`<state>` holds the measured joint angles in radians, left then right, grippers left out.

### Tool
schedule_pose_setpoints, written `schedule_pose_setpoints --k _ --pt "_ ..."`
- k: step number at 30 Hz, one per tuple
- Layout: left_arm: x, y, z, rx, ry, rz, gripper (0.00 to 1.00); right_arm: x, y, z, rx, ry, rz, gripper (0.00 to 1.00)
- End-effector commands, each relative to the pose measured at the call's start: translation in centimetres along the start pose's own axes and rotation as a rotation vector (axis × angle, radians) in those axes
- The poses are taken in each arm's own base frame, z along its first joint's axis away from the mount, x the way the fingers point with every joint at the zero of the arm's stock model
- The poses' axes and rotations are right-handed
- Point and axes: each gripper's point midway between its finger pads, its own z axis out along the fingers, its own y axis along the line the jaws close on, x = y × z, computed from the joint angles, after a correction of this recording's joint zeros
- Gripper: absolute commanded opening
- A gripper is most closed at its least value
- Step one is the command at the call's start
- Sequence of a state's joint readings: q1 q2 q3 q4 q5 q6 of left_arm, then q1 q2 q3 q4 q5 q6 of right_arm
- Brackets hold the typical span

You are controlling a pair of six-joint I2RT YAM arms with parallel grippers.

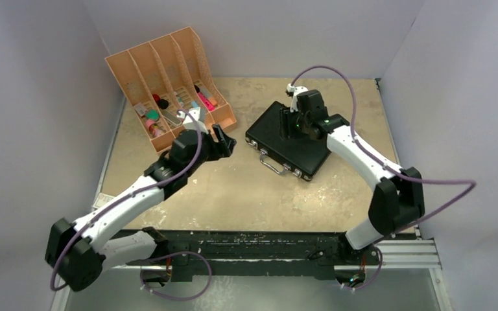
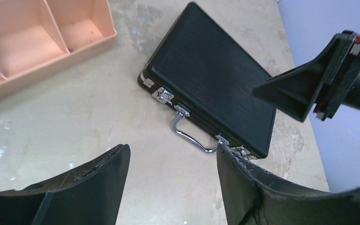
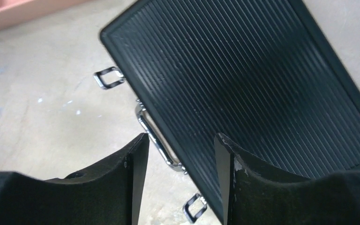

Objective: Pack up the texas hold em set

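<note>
— Black briefcase, overhead view: where does it lie?
— Shut and flat on the surface, right of centre, with its silver handle turned toward my bases. The orange organiser stands at the far left. My right claw hangs over the lid. My left claw is between organiser and case, touching neither.
— Left wrist view?
— Left claw: fingers apart, only bare surface between them. The case lies ahead, with the handle and silver latches facing me. One finger of the right claw shows above the right side of the lid.
— Right wrist view?
— Right claw: fingers apart, gripping nothing, above the handle edge of the ribbed lid. Two latch loops stick out from that edge. Whether a finger touches the case, I cannot tell.
</note>
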<state>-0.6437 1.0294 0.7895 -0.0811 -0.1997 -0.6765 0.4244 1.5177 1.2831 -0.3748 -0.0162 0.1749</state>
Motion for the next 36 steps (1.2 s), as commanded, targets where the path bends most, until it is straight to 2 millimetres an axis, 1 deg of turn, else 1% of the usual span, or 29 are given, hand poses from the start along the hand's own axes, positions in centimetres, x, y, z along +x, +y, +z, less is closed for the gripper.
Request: schedule_pose_setpoints --k 1,3,4,7,9,11,13,14,16,18,19,20,21,23,25,27,30,33,36 --pt "-0.6 -2.5 3.6 0.033 -0.007 -0.186 0.61 0.2 -1.3 2.8 0.075 -0.026 0.069 0.55" --pt "0.0 -2.4 5.5 0.014 0.002 -0.227 0.51 1.0 -1.5 3.9 0.079 -0.009 0.073 0.53" --pt "0.0 -2.7 6.6 0.02 -0.007 -0.235 0.48 1.5 -1.6 4.3 0.086 0.003 0.08 0.52" --pt "1.5 -2.5 9.5 0.0 0.02 -0.236 0.43 3.6 -2.1 5.7 0.109 0.059 0.095 0.48" --pt "2.5 -2.5 11.0 -0.002 0.047 -0.228 0.42 5.4 -2.0 6.4 0.092 0.11 0.081 0.47" --pt "3.8 -3.0 12.3 0.033 0.092 -0.226 0.44 7.3 -2.0 6.9 0.079 0.167 0.04 0.47" --pt "5.1 -3.3 13.2 0.047 0.14 -0.223 0.44 9.2 -2.4 7.3 0.09 0.217 0.024 0.47" --pt "5.7 -3.0 13.7 0.034 0.157 -0.221 0.45 10.0 -2.6 7.4 0.095 0.239 0.02 0.47" --pt "6.4 -2.2 14.3 0.005 0.166 -0.218 0.43 11.0 -2.9 7.8 0.101 0.263 0.016 0.47" --pt "6.7 -1.6 14.8 -0.015 0.158 -0.212 0.39 11.5 -2.9 8.1 0.103 0.278 0.016 0.47" --pt "6.9 -1.5 15.0 -0.02 0.16 -0.205 0.36 11.7 -2.9 8.3 0.103 0.284 0.018 0.45" --pt "7.0 -1.3 15.2 -0.029 0.158 -0.196 0.3 12.1 -2.9 8.5 0.1 0.293 0.018 0.4" --pt "7.2 -0.9 15.3 -0.041 0.162 -0.185 0.27 12.4 -2.8 8.7 0.092 0.304 0.019 0.36" --pt "7.4 -0.4 15.5 -0.066 0.16 -0.17 0.23 13.0 -2.6 8.9 0.079 0.324 0.024 0.28" --pt "7.7 0.1 15.7 -0.081 0.165 -0.16 0.21 13.5 -2.4 9.1 0.067 0.337 0.027 0.25" --pt "8.1 0.5 15.9 -0.097 0.172 -0.156 0.2 13.7 -2.4 9.3 0.061 0.34 0.03 0.25" --pt "8.8 1.4 16.2 -0.134 0.183 -0.147 0.19 13.5 -2.3 9.3 0.057 0.336 0.032 0.24" --pt "9.5 2.5 16.3 -0.183 0.194 -0.136 0.09 13.3 -2.3 9.3 0.058 0.33 0.032 0.23" --pt "10.0 3.5 16.3 -0.231 0.206 -0.123 0.05 13.3 -2.3 9.2 0.06 0.329 0.031 0.2"
